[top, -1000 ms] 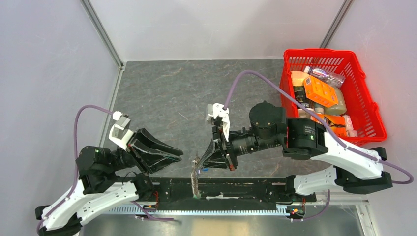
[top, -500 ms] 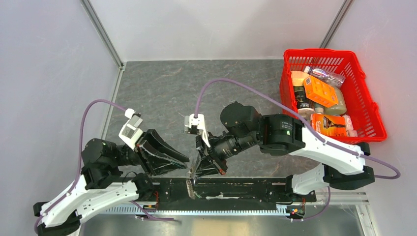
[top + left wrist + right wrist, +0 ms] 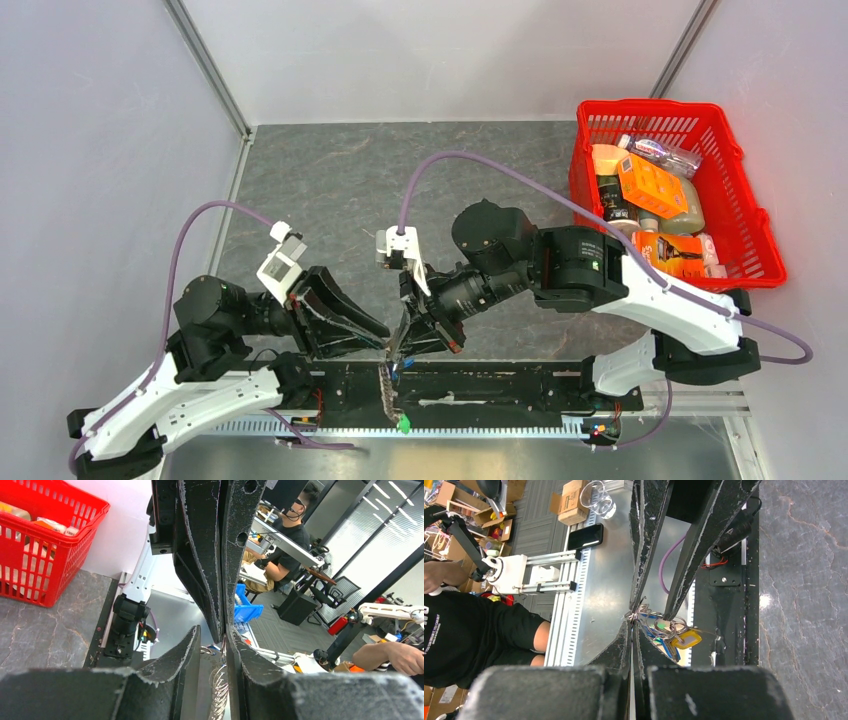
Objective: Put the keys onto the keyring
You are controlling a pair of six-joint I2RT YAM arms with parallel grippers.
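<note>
My right gripper is shut on the twisted metal at the top of the keyring, held near the table's front edge. Keys hang from the ring, one with a blue cap and one with a yellow cap. The ring's chain dangles over the black rail and ends in the green tag. My left gripper comes in from the left with its jaws apart. One finger pokes in at the ring, and the chain runs between the fingers.
A red basket full of packets and bottles stands at the back right. A black rail runs along the front edge between the arm bases. Grey walls close in the left and right sides.
The right gripper has carried the keyring left and toward the front edge. The left gripper has moved right to meet it. The green tag now hangs below the rail.
</note>
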